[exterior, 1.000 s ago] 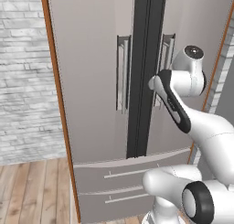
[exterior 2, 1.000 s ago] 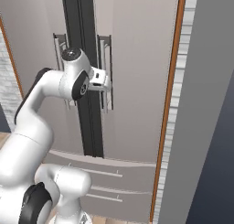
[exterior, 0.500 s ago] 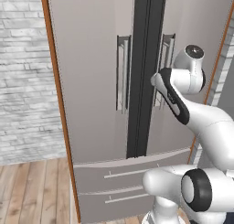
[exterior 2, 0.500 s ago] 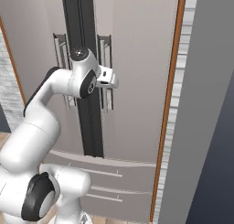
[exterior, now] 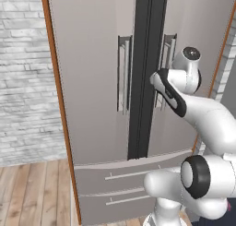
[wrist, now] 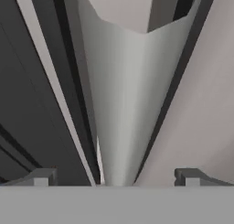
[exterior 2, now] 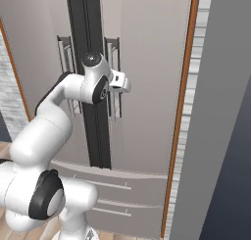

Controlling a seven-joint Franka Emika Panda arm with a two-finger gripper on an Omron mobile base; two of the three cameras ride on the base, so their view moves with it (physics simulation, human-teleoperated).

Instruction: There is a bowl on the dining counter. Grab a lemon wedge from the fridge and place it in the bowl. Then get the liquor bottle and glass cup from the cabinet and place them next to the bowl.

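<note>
1. The fridge [exterior: 106,82] stands closed, 2 grey doors above 2 drawers, set between a white brick wall [exterior: 23,82] and a wood floor [exterior: 32,193].
2. The arm has swung closer to the right door's handle [exterior 2: 113,77] over the last second; the doors have not moved.
3. The claw [wrist: 116,177] is spread wide and empty, fingertips [wrist: 43,176] either side of that handle.
4. Likely next: close on the handle, pull. The lemon wedge is presumably inside.

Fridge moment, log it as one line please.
phase: reaching for fridge | gripper: open, straddling right door handle | doors: closed
</note>
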